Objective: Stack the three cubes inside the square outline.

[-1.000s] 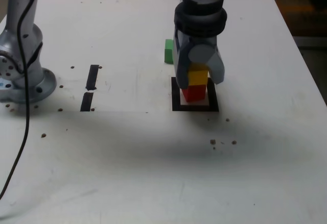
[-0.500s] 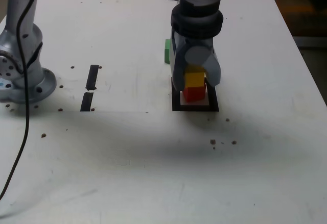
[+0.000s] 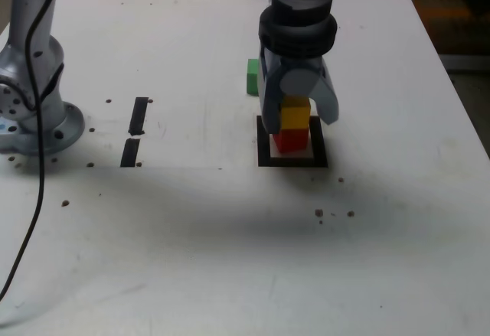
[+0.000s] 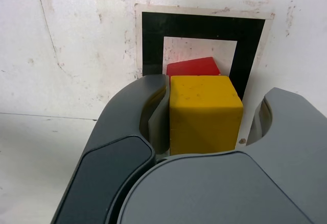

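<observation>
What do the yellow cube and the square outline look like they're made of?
Yellow cube: probably painted wood or plastic, satin finish; its faces are evenly coloured with slight specks on top, which leaves either possible.
Square outline: looks like matte black tape or a printed sheet, judging by its flat, dark bands and thin pale border.

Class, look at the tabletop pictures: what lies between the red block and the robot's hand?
The yellow block sits between the hand and the red block, as the exterior view shows.
</observation>
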Motion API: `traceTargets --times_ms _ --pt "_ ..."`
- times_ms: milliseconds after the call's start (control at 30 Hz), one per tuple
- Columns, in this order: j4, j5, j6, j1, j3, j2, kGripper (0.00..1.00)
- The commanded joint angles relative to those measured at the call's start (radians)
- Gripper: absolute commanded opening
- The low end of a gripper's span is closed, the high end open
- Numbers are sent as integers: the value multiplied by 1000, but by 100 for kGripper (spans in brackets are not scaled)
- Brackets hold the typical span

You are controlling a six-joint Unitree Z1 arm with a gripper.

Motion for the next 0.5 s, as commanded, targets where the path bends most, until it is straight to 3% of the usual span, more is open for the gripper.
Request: traceTargets --times_ms 0,267,467 --pt "-2 3 1 1 -4 -10 70" --pt "52 5 -11 1 -4 -29 80" --pt "178 47 -58 1 -30 -83 90"
